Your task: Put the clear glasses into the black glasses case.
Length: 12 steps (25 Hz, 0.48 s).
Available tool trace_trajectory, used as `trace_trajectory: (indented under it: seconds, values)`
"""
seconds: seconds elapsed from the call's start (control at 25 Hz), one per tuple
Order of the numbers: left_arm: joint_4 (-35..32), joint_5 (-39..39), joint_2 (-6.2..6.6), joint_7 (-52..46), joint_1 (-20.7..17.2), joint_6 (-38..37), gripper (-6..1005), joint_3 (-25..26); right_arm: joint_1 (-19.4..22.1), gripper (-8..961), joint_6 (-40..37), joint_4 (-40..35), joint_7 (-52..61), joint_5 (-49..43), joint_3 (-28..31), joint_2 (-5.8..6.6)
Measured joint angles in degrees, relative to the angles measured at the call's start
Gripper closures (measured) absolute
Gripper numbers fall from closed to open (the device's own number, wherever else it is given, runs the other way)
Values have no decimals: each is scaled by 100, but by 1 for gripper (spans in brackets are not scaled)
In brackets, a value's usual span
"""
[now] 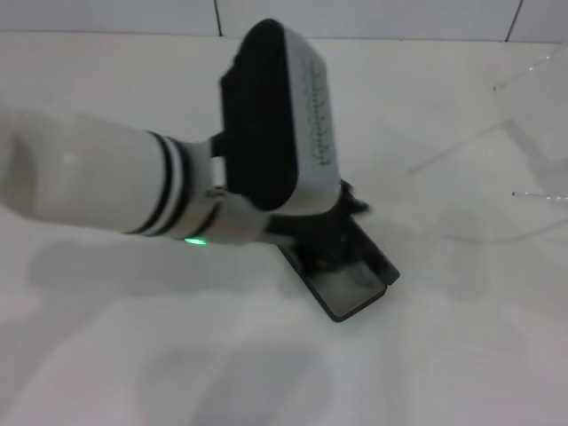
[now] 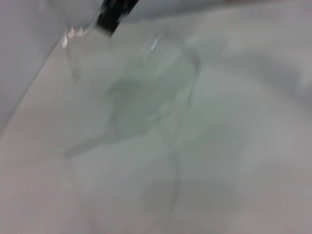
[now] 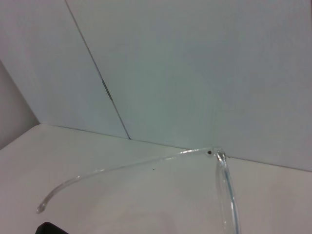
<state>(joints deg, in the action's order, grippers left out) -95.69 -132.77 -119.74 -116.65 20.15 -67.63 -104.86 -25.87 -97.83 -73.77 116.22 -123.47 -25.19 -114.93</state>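
Observation:
The black glasses case [image 1: 353, 286] lies open at the table's centre, grey lining showing, its far half hidden under my left wrist. My left gripper [image 1: 348, 202] is down over the case; only dark parts of it show past the wrist housing. The clear glasses [image 1: 470, 142] hang above the table at the right edge, temple arms pointing left, with their faint shadow on the surface below. In the right wrist view the clear glasses [image 3: 146, 163] sit very close, one temple stretched out over the table. Only a black fingertip of my right gripper shows there, at the bottom edge. The left wrist view shows the clear glasses [image 2: 161, 92] blurred.
The white table [image 1: 177, 355] stretches on all sides and ends at a tiled wall [image 1: 373, 18] at the back. A dark piece [image 2: 114, 12] shows beside the glasses in the left wrist view; what it is cannot be told.

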Motion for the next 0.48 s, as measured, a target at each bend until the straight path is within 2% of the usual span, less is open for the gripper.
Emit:
trace_trajectory:
  seconds: [0.08, 0.2, 0.48]
  values:
    - [-342, -593, -9, 66, -176, 13, 626, -50, -3, 835, -1, 1, 1, 0, 3, 5]
    - [-557, -1070, -5, 387, -255, 67, 626, -116, -6, 835, -2, 3, 19, 0, 10, 6]
    - [-495, -1972, 5, 1096, -451, 869, 625, -771, -15, 835, -2, 4, 58, 55, 42, 6]
